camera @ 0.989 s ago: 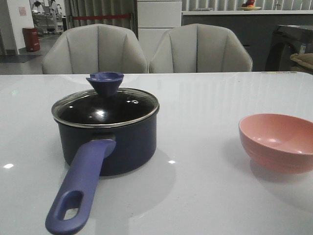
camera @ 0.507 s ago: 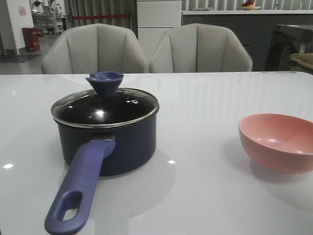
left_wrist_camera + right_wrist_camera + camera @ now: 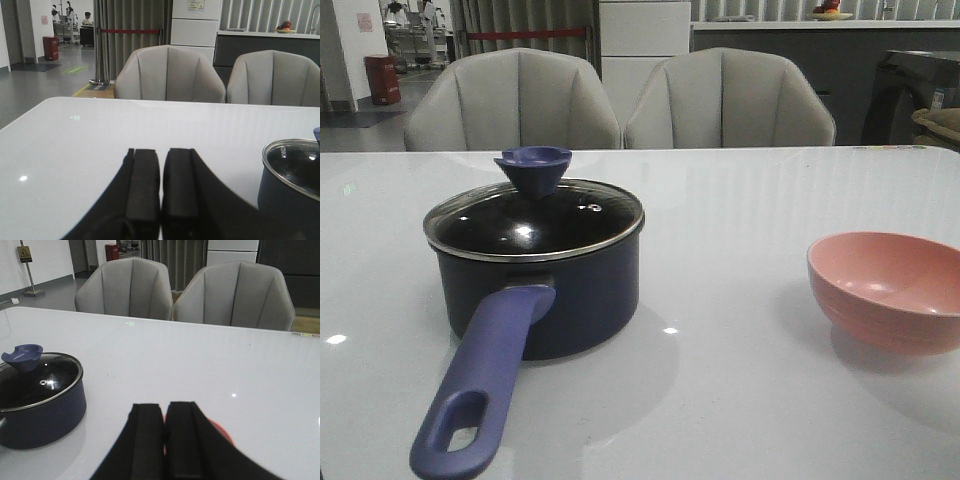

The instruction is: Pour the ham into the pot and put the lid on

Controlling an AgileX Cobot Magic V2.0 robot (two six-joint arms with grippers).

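The dark navy pot (image 3: 570,295) stands left of centre on the white table, its long purple-blue handle (image 3: 485,375) pointing toward the front edge. The glass lid (image 3: 535,220) with its purple-blue knob (image 3: 533,166) sits on the pot. The pot also shows in the left wrist view (image 3: 290,180) and the right wrist view (image 3: 37,405). The pink bowl (image 3: 890,290) stands at the right and looks empty. No ham shows. My left gripper (image 3: 161,165) is shut and empty, away from the pot. My right gripper (image 3: 165,417) is shut and empty, with the bowl's rim (image 3: 222,430) behind it.
Two grey chairs (image 3: 620,100) stand behind the table's far edge. The white table (image 3: 740,210) stretches between pot and bowl.
The pot with its lid has shifted very slightly to the left in the front view. Nothing else has moved.
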